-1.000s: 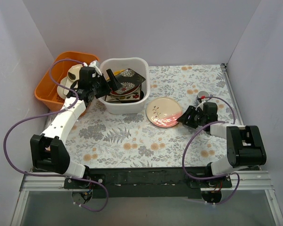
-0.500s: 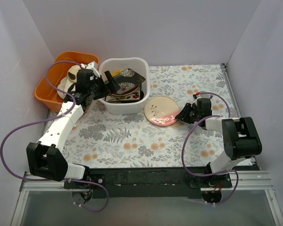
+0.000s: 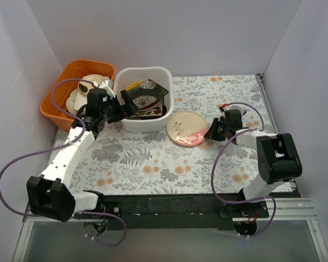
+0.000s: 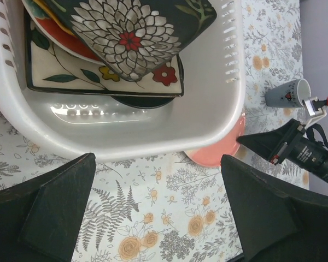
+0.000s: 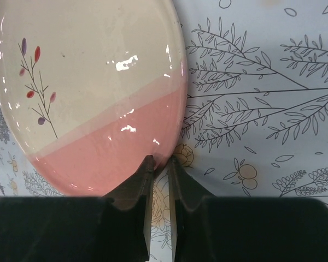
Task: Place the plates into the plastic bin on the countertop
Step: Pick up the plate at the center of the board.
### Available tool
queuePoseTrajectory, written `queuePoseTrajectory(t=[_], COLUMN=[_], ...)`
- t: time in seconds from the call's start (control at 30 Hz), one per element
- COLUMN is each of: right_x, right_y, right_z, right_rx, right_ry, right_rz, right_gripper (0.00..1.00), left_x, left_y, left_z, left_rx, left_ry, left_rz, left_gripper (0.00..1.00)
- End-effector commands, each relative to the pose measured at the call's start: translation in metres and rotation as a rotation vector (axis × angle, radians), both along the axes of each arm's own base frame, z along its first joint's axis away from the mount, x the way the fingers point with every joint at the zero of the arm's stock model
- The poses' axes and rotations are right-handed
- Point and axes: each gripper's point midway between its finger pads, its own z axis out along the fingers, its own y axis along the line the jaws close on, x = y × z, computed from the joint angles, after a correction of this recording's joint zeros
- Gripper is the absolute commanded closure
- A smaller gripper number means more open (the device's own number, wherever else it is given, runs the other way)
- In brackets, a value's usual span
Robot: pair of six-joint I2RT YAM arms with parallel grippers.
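From my station the countertop [image 3: 153,164] fills most of the overhead view. On it the plastic bin [image 3: 145,123] stands toward the back left, with the orange tub [image 3: 53,107] just beside it on the left. Inside the bin I see a pile of plates: a cream square floral plate [image 4: 104,76] lies flat, a red-rimmed round one [image 4: 60,39] rests on it, and the black floral rectangle [image 4: 136,33] sits on top, tilted. A dark round dish [image 4: 142,101] peeks out from under the square one.

The pink-cream plate [image 3: 187,129] is outside the bin, on the countertop near its front right corner. I cannot tell whether its edge is raised.

My right gripper [image 5: 159,162] is clenched on that plate's pink rim, jaws nearly together. My left gripper [image 4: 156,161] hangs by the bin's left wall, fingers spread wide and holding nothing. A small grey cup [image 4: 287,94] stands behind the right gripper
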Motion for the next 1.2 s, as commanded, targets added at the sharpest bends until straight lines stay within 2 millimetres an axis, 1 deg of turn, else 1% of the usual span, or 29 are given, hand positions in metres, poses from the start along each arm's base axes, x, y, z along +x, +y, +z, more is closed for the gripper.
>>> queuePoseTrajectory(t=[0.0,0.03,0.07,0.13,0.17,0.2,0.23,0.27,0.33,0.37,0.4,0.43,0.53,0.57,0.6,0.63,0.67,0.7,0.73,0.77,0.83,0.87,0.9,0.97,1.03,1.1,1.17], right_x=[-0.039,-0.042,-0.045,-0.048,-0.051,-0.052,-0.055,-0.058,-0.065,-0.069,-0.069,-0.074,-0.082,-0.087,-0.089,-0.091,-0.099,-0.101,-0.103,-0.109,-0.116,-0.121,-0.126,-0.133,-0.142,-0.148,-0.157], right_y=[-0.027,-0.027,-0.022,-0.024,-0.021,-0.023,-0.024,-0.023,-0.025,-0.023,-0.03,-0.032,-0.035,-0.033,-0.036,-0.036,-0.033,-0.035,-0.034,-0.03,-0.029,-0.024,-0.026,-0.021,-0.018,-0.012,-0.01], right_z=[-0.035,-0.035,-0.035,-0.032,-0.032,-0.031,-0.031,-0.032,-0.033,-0.034,-0.036,-0.038,-0.04,-0.041,-0.04,-0.04,-0.041,-0.041,-0.042,-0.043,-0.042,-0.043,-0.043,-0.044,-0.045,-0.045,-0.045], right_rx=[-0.207,-0.218,-0.23,-0.275,-0.288,-0.302,-0.31,-0.317,-0.328,-0.331,-0.368,-0.38,-0.42,-0.436,-0.468,-0.486,-0.514,-0.547,-0.563,-0.583,-0.627,-0.647,-0.675,-0.69,-0.692,-0.694,-0.704], right_ry=[0.146,0.146,0.144,0.141,0.143,0.142,0.153,0.159,0.178,0.184,0.185,0.203,0.217,0.228,0.226,0.227,0.242,0.246,0.249,0.258,0.281,0.286,0.302,0.312,0.332,0.334,0.353], right_rz=[0.051,0.054,0.07,0.072,0.083,0.078,0.078,0.082,0.084,0.094,0.075,0.077,0.087,0.102,0.1,0.105,0.131,0.131,0.141,0.17,0.191,0.22,0.232,0.256,0.28,0.303,0.331], right_gripper=[0.9,0.91,0.92,0.92,0.93,0.94,0.95,0.97,0.98,0.99,0.99,0.99,0.99,0.99,0.99,0.99,0.99,0.99,0.99,0.99,0.99,0.99,0.99,0.99,0.99,0.99,0.99], left_x=[-0.021,-0.026,-0.03,-0.034,-0.039,-0.04,-0.042,-0.046,-0.049,-0.052,-0.054,-0.058,-0.067,-0.07,-0.073,-0.078,-0.081,-0.082,-0.087,-0.089,-0.093,-0.094,-0.095,-0.099,-0.099,-0.099,-0.099], left_y=[-0.014,-0.017,-0.023,-0.029,-0.035,-0.04,-0.044,-0.051,-0.059,-0.064,-0.067,-0.072,-0.08,-0.083,-0.084,-0.09,-0.093,-0.096,-0.101,-0.104,-0.11,-0.113,-0.114,-0.117,-0.121,-0.122,-0.123], left_z=[0.013,0.005,0.003,0.0,-0.008,-0.011,-0.014,-0.022,-0.029,-0.032,-0.039,-0.043,-0.059,-0.062,-0.07,-0.073,-0.076,-0.077,-0.082,-0.085,-0.09,-0.095,-0.098,-0.106,-0.11,-0.117,-0.12], left_rx=[-0.046,-0.052,-0.056,-0.068,-0.069,-0.08,-0.081,-0.079,-0.089,-0.092,-0.092,-0.099,-0.112,-0.117,-0.118,-0.126,-0.129,-0.13,-0.126,-0.123,-0.112,-0.105,-0.101,-0.09,-0.091,-0.082,-0.075], left_ry=[-0.056,-0.042,-0.043,-0.046,-0.03,-0.027,-0.021,-0.005,0.012,0.02,0.027,0.037,0.059,0.066,0.074,0.084,0.091,0.087,0.102,0.107,0.112,0.125,0.132,0.147,0.151,0.165,0.171], left_rz=[-0.067,-0.081,-0.1,-0.115,-0.132,-0.142,-0.152,-0.166,-0.18,-0.193,-0.201,-0.212,-0.228,-0.233,-0.235,-0.247,-0.255,-0.259,-0.272,-0.277,-0.289,-0.292,-0.294,-0.296,-0.3,-0.298,-0.294], left_gripper=[0.02,0.02,0.02,0.02,0.02,0.02,0.02,0.02,0.02,0.02,0.02,0.02,0.02,0.02,0.02,0.02,0.02,0.02,0.02,0.02,0.02,0.02,0.02,0.02,0.02,0.02,0.02])
